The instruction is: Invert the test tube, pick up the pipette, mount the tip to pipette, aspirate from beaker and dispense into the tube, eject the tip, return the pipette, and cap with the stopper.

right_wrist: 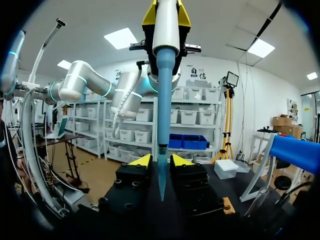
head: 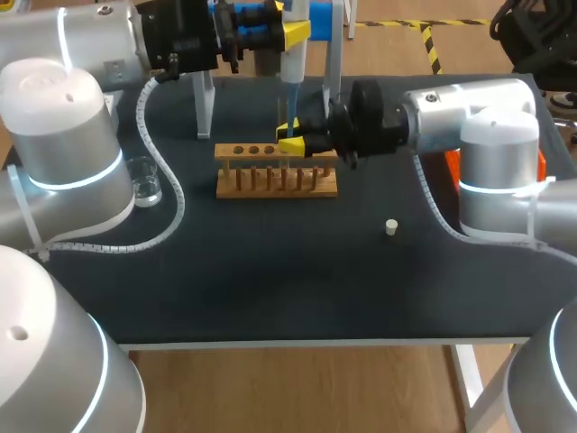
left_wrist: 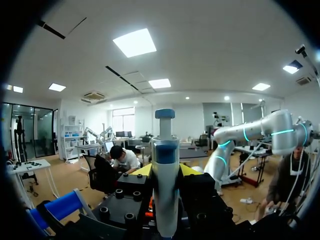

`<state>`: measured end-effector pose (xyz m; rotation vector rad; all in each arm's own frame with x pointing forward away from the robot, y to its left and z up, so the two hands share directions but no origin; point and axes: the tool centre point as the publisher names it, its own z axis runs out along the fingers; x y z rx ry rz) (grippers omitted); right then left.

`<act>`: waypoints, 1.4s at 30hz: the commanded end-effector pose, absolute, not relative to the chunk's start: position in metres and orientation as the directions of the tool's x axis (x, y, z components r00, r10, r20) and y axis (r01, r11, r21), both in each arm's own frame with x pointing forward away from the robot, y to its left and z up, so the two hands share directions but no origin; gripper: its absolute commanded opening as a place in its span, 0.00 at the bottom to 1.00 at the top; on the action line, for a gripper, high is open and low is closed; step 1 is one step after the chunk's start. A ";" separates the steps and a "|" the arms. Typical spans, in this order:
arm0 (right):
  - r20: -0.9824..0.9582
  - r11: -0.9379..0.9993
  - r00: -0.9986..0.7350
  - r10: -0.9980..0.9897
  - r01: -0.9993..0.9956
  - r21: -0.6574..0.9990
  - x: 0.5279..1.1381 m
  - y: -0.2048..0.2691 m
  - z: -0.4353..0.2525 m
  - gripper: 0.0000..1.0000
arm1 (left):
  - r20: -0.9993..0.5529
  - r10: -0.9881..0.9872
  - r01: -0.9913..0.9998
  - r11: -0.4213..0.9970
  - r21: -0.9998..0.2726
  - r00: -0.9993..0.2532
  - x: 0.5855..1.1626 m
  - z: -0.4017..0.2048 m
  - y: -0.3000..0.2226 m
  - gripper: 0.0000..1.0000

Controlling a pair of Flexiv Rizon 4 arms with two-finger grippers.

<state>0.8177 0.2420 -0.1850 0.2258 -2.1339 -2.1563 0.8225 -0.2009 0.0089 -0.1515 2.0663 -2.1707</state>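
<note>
A dark, matte bench carries everything. My silver left arm comes in from the far left corner. My silver right arm comes in from the right and lies low over the bench, reaching to the middle.

A light wooden test-tube rack with a row of holes and pegs stands mid-bench. Just behind it the left end effector hangs high and is clenched on a grey-white pipette with a blue cap, which stands upright between its yellow tips. The pipette's long translucent blue tip points straight down.

Under it, the right end effector sits just over the rack's back edge, fingers level. In the right wrist view the blue tip comes down between those fingers, and its point is level with them. They appear to be opening around the tip.

A small clear glass beaker stands near the bench's left edge, well apart from the rack. A small white stopper lies alone on the bench, right of the rack and nearer the front.
</note>
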 end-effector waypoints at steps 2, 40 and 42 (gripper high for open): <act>-0.030 0.004 -0.984 -0.173 -0.031 1.000 0.814 0.236 -0.188 1.00 | -0.026 -0.169 0.035 -0.053 -0.998 -0.985 0.822 0.008 -0.200 0.00; -0.004 0.095 -0.992 -0.127 -0.016 0.995 0.792 0.153 -0.239 1.00 | -0.026 -0.169 0.035 -0.053 -0.998 -0.985 0.822 0.008 -0.200 0.00; -0.004 0.095 -0.992 -0.127 -0.016 0.995 0.792 0.153 -0.239 1.00 | -0.026 -0.169 0.035 -0.053 -0.998 -0.985 0.822 0.008 -0.200 0.00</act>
